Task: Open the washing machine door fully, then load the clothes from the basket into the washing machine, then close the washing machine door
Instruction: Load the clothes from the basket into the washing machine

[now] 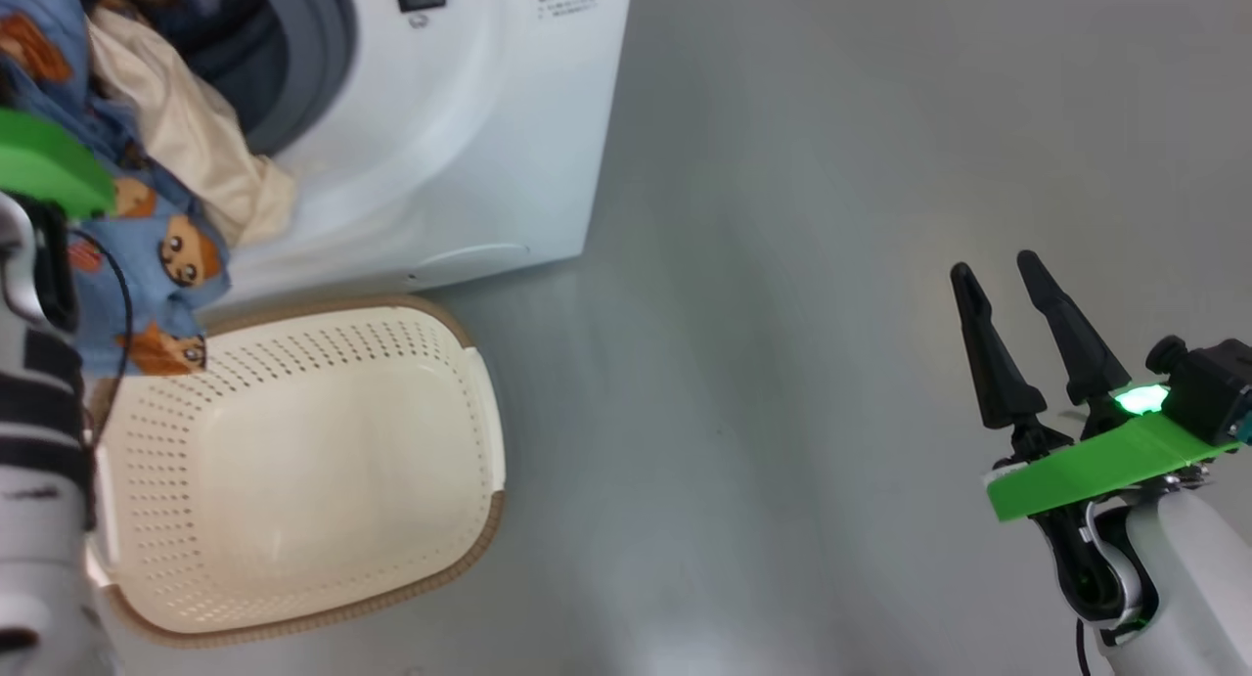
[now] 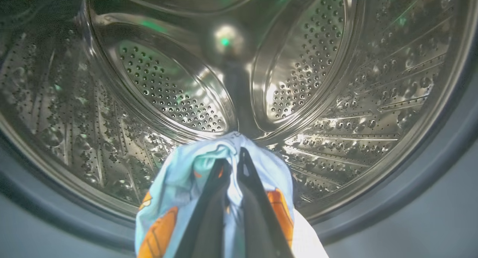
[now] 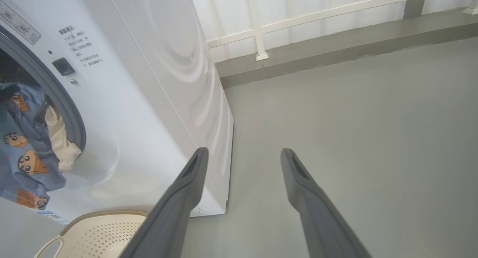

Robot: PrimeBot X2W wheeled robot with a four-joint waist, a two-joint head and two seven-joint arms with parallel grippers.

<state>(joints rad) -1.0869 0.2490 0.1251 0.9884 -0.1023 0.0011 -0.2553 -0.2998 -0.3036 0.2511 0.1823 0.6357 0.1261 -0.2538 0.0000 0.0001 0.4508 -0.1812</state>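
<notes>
1. L pincer [image 2: 233, 159] is clenched on the clothes [image 2: 175, 183], nipping a fold of blue print betw. both fingers. It points straight into the drum [image 2: 168, 97], so the bundle goes in nose first.
2. Clothes sit at the washer [image 1: 469, 148] mouth. The front of the bundle is just past the gasket [image 2: 429, 183]. The rest, incl. a cream cloth [image 1: 186, 138], hangs over the lower lip and down the front panel, w/ its tail just above the basket [image 1: 333, 307].
3. Basket shows a bare bottom, so I judge this is the last load. It sits right at the washer's foot under the mouth, prob. so anything dropped lands back in it.
4. R pincer [image 1: 995, 265] is released, jaws wide, grasping nothing. It's parked well off to the right over the floor [image 1: 782, 314], prob. to stay out of the L arm's way.
5. Room: you've got a deep drum ahead w/ clearance all round the fingers. The tight edge is the lower gasket lip, where hanging cloth can drag or snag.
6. My view: push deeper before letting go, or the tail may slip back out. Closing the door waits till nothing crosses the lip.
</notes>
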